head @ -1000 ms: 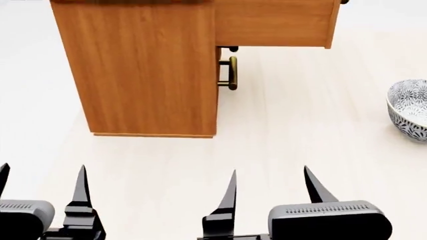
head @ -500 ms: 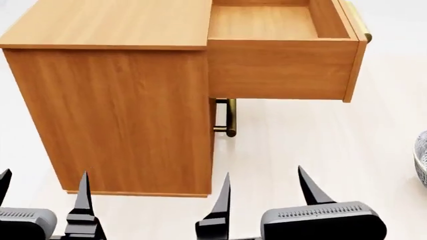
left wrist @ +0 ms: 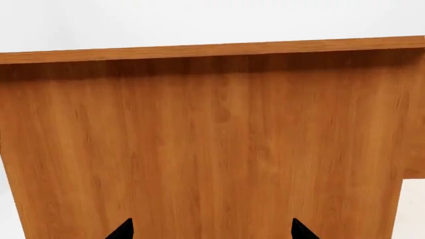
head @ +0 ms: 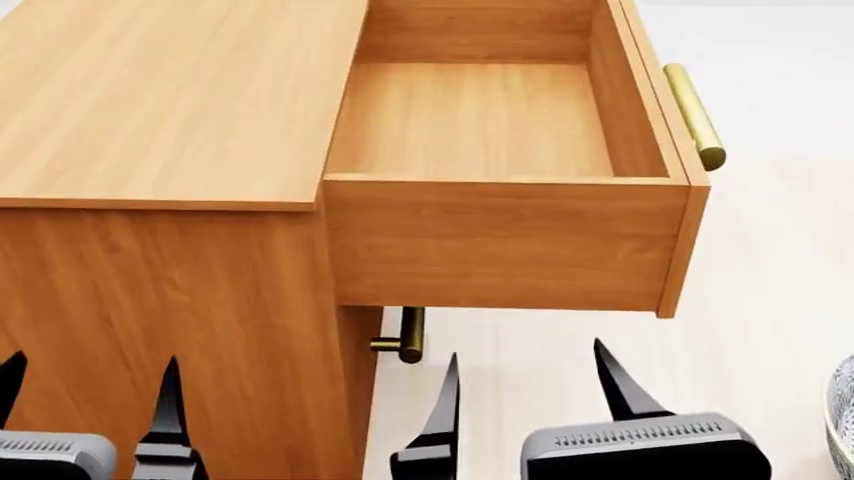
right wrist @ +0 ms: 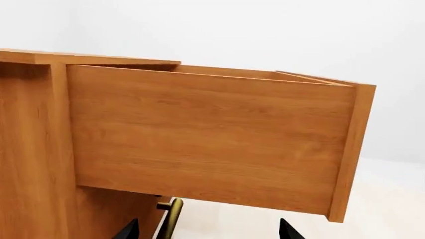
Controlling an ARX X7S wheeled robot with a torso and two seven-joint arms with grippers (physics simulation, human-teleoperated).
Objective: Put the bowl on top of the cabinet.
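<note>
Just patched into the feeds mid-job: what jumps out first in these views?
The boxy orange-brown wood-grain cabinet fills the head view, its top drawer pulled wide open and empty, brass bar handle on its front. Only a sliver of the blue-patterned white bowl shows at the right edge, on the floor. Both grippers, left and right, hang open and empty.

A bare simulated room: a pale plank floor (head: 787,260), blank white walls, and one wooden cabinet (head: 160,110) filling the frame's left.
</note>
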